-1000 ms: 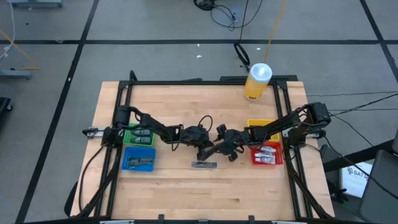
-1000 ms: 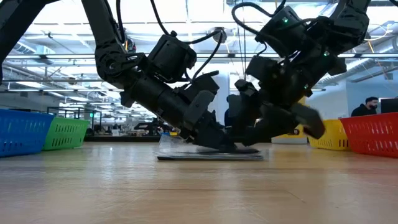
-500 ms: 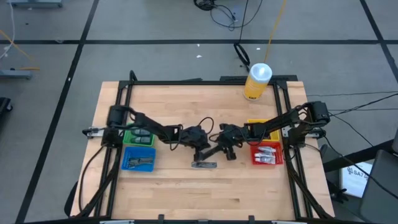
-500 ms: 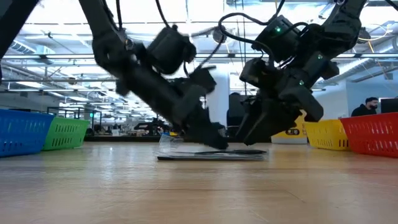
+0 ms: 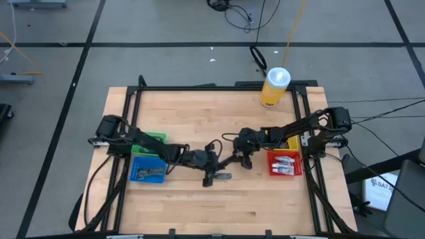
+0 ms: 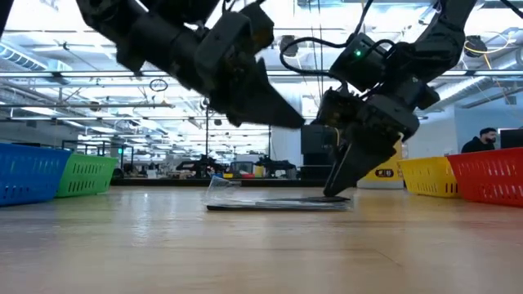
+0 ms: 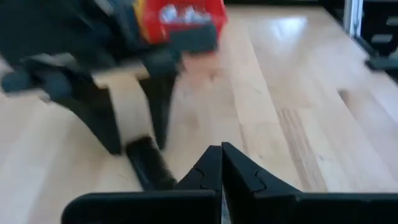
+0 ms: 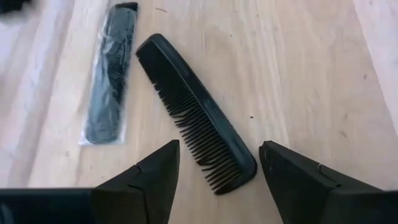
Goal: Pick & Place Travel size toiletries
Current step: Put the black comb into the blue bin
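Mid-table, the right gripper hangs spread over a bare black comb — a wrapped comb lies beside it; left gripper pinched shut, empty.

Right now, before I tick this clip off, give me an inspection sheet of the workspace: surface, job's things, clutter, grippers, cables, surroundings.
Surface: wooden table in a black frame.
Job's things: bare black comb and wrapped comb lie flat and apart mid-table; white tubes in the red bin; dark items in the blue bin.
Clutter: yellow bottle with a white cap at the far edge; green bin and yellow bin, contents not visible.
Grippers: left gripper shut, empty, above the table near the combs; right gripper open, straddling the bare comb's end, not gripping.
Cables: loops along both arms; more on the floor beyond the table.
Surroundings: grey floor with black lines; a person far right in the low view.
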Robot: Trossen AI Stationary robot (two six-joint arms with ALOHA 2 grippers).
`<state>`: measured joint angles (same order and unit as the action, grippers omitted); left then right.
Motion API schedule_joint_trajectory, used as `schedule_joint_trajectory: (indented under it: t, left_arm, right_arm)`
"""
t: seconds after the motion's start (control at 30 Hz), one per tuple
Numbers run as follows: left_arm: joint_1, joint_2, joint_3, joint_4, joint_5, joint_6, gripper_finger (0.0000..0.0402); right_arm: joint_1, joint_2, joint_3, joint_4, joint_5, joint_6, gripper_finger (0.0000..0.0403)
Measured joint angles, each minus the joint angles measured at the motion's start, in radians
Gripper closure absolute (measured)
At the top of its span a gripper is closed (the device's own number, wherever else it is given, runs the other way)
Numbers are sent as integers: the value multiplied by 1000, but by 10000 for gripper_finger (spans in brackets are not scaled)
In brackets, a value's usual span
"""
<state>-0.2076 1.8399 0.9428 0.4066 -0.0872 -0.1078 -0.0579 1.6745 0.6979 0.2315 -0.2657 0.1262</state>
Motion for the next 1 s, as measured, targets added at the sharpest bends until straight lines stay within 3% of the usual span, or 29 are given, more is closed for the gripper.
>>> schedule_joint_trajectory:
  t: [0.17, 0.37, 0.73, 0.93, 1.0]
  left_arm:
    - [-12, 72, 5, 59, 0, -65, 398]
    - [5, 159, 5, 104, 7, -106, 396]
    - [118, 132, 5, -52, -133, -80, 400]
    - [78, 100, 6, 26, 104, -79, 400]
    - [55, 116, 7, 34, 129, -87, 399]
  right_arm:
    - [-9, -1, 0, -3, -73, 74, 172]
    - [-9, -1, 0, -4, -87, 150, 165]
    - [-9, -1, 0, -3, -106, 233, 165]
    - [-9, -1, 0, -4, -106, 233, 165]
    - [-9, -1, 0, -4, -106, 233, 165]
